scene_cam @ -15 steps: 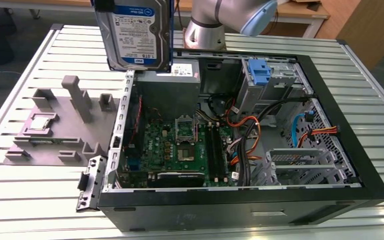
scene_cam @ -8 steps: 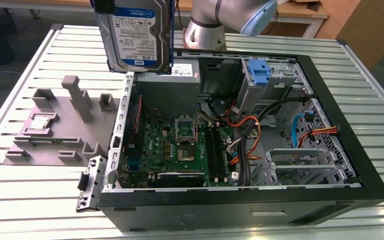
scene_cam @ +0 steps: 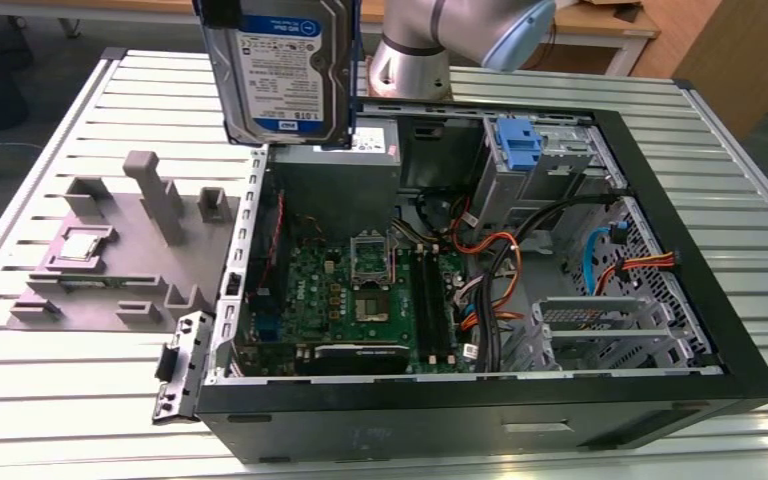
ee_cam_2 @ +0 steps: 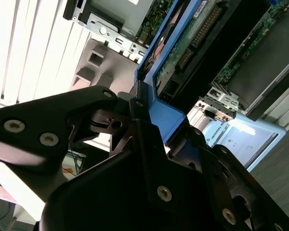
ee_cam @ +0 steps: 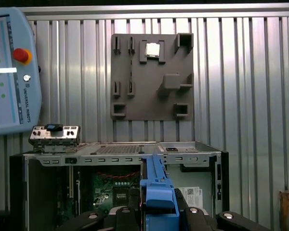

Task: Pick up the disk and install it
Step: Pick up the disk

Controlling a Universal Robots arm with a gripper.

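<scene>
The tool holds the disk above the case, fixture alongside.

Air is free above the open computer case, where the claw clamps the disk over its far corner on the exterior view's left. Inside, cables cross the middle and a metal cage blocks the near part on the exterior view's right. On the worktop, a grey fixture raises posts just beside the case on the exterior view's left.

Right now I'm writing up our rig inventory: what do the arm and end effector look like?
The arm has smooth silver cylindrical joints with a pale blue cap. The end effector is matte black, built of angular linkage plates with silver screw heads.
</scene>
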